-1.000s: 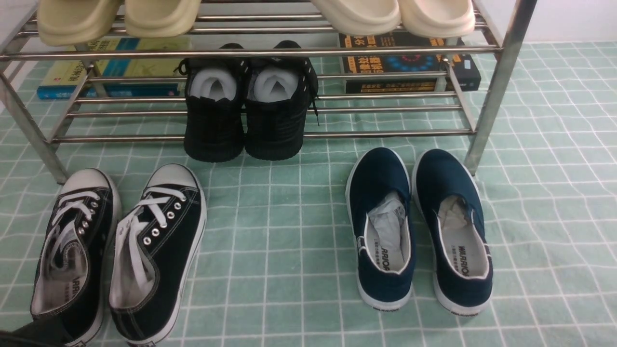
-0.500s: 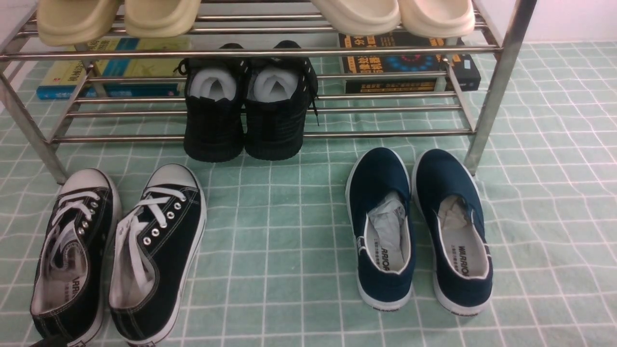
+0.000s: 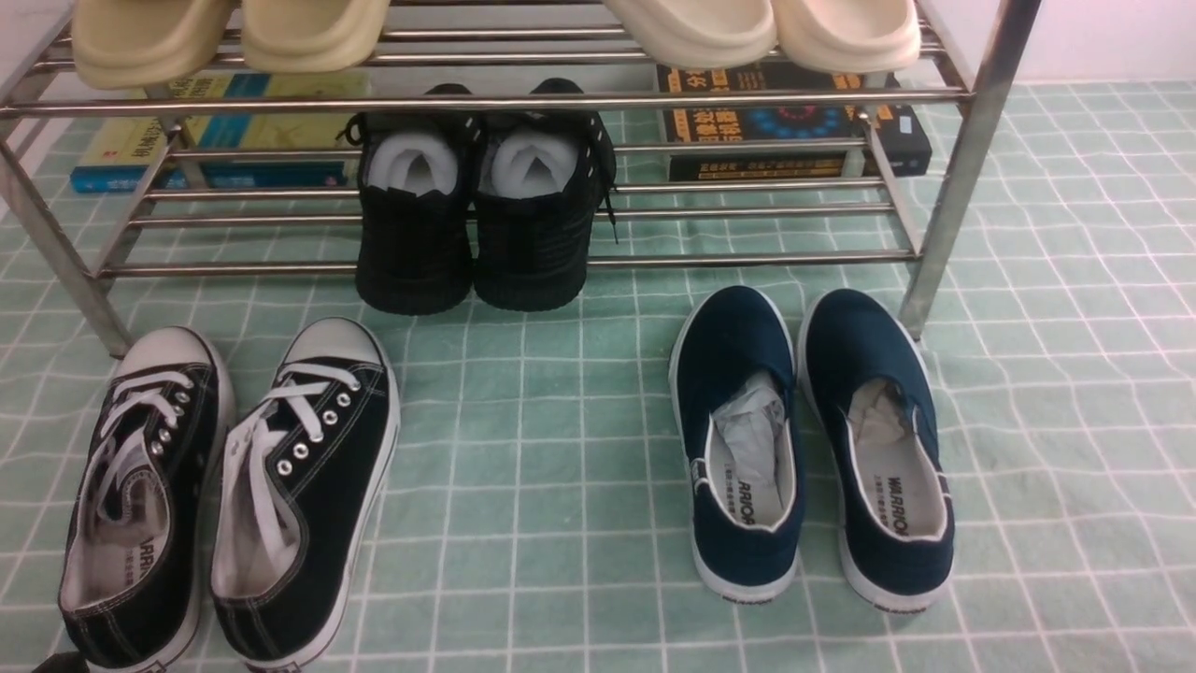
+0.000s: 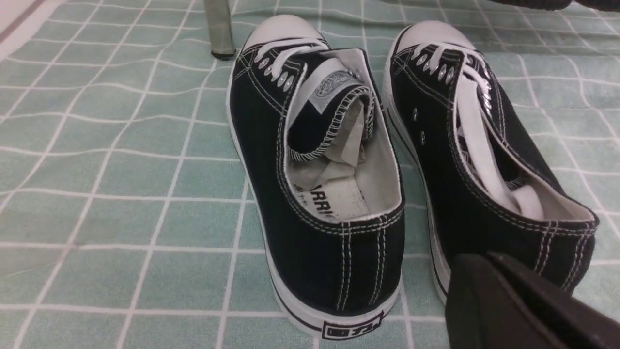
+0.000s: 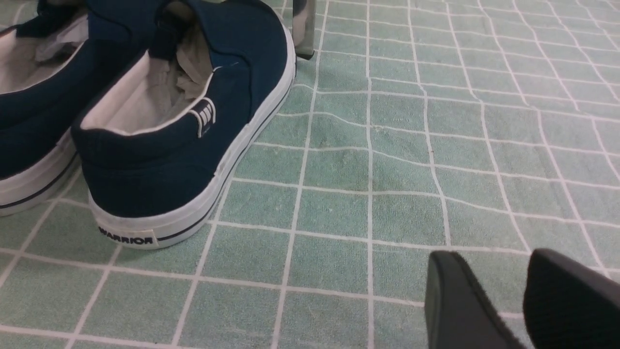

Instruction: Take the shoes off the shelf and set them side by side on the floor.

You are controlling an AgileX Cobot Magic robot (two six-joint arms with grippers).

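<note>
The two black canvas sneakers, left one [image 3: 192, 449] and right one [image 3: 327, 467], stand side by side on the pale green grid floor [image 3: 561, 467], toes toward the silver shelf [image 3: 523, 101]. The left wrist view shows their heels, one [image 4: 310, 252] beside the other [image 4: 465, 213], with paper stuffing inside. My left gripper [image 4: 484, 259] hovers just behind the right sneaker's heel, fingers pressed together, holding nothing. Only a dark sliver of the left gripper [image 3: 58, 664] shows in the front view's corner. My right gripper [image 5: 494, 261] is open low over bare floor, clear of every shoe.
All-black shoes with white stuffing [image 3: 476, 234] sit on the shelf's lower tier. Navy slip-ons [image 3: 747, 467] stand on the floor to the right, near a shelf leg [image 5: 302, 29]. Pale slippers [image 3: 224, 37] lie on the upper tier. Books [image 3: 794, 121] lie behind.
My left gripper has come down toward the bottom left corner of the front view, leaving only a sliver visible. The shoes have not moved.
</note>
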